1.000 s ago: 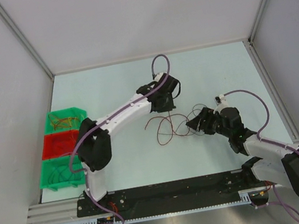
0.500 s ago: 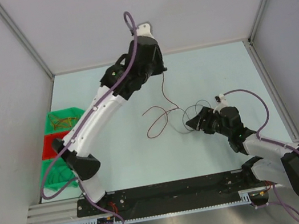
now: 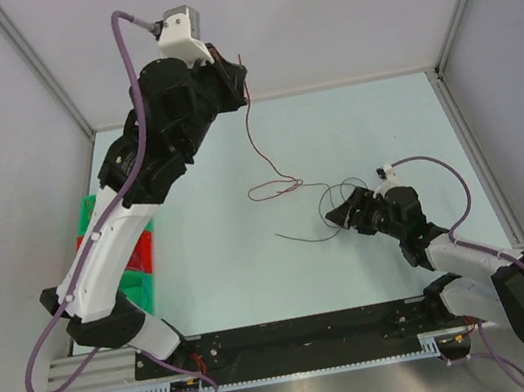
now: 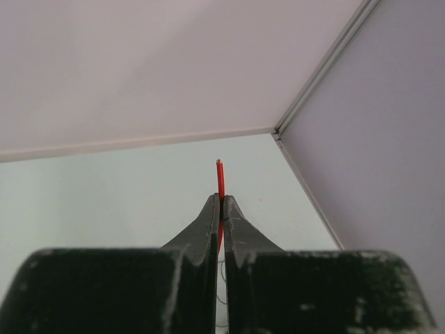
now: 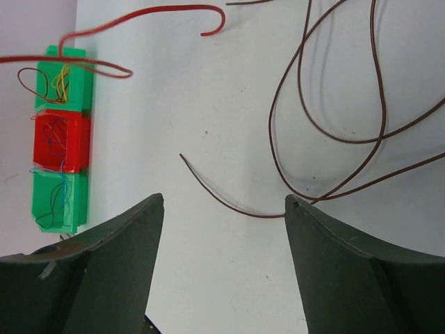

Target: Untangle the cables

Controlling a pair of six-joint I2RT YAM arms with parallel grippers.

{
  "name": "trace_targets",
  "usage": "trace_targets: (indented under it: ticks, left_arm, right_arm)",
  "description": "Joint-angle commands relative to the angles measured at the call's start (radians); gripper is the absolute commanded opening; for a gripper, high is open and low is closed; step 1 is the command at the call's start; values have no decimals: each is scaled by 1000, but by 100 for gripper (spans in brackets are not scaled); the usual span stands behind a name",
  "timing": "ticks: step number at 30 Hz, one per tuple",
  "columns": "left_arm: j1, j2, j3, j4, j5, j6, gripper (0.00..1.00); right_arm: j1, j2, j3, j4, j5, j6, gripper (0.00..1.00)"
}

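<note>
My left gripper [image 3: 238,68] is raised high near the back wall. In the left wrist view the left gripper [image 4: 222,198] is shut on a thin red cable [image 4: 220,170]. The red cable [image 3: 254,136] hangs down from it to a loop on the table [image 3: 273,191]. My right gripper [image 3: 341,212] sits low at the table's right, and the right wrist view shows this gripper [image 5: 224,198] open and holding nothing. Dark maroon cables [image 5: 251,214] lie curled just ahead of its fingertips, with the red cable [image 5: 174,8] beyond them. The maroon cables [image 3: 335,193] touch the red loop's end.
A row of bins stands at the left table edge, partly behind my left arm: a green bin [image 5: 62,80], a red bin [image 5: 61,139] and another green bin [image 5: 59,198], each holding thin coloured wires. White walls enclose the table [image 3: 186,169].
My left arm has swung up and back toward the rear wall, drawing the red cable up out of the pile. The maroon cables stayed on the table. The right arm has not moved.
</note>
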Motion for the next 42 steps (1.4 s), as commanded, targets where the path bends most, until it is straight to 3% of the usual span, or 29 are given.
trace_targets:
  ticks: [1, 4, 15, 19, 22, 23, 25, 32, 35, 42]
  left_arm:
    - [4, -80, -7, 116, -12, 79, 6]
    - [15, -119, -4, 162, 12, 85, 12]
    - [18, -143, -22, 137, 89, 74, 12]
    - [29, -172, -172, 111, 75, 45, 18]
    - [46, -166, -282, 52, 77, -1, 33]
    - [50, -157, -313, 37, 75, -27, 44]
    - [61, -140, -399, -8, 77, -52, 53]
    - [67, -62, -592, -87, 64, -139, 64]
    - [66, -76, -748, 15, 115, -133, 67]
    - [24, -36, -918, 175, 250, -52, 64]
  right_arm:
    - [2, 8, 41, 18, -4, -2, 75]
    - [1, 16, 49, 11, -4, 0, 75]
    - [31, -6, 69, -9, -24, -42, 75]
    - [33, 11, 80, -19, -25, -42, 75]
    - [34, 17, 80, -20, -19, -39, 75]
    - [34, 17, 80, -20, -18, -37, 75]
    - [34, 20, 80, -22, -15, -37, 75]
    - [34, 34, 83, -20, -15, -36, 75]
    - [33, 37, 83, -19, -16, -36, 74]
    - [30, 48, 86, -14, -24, -34, 75]
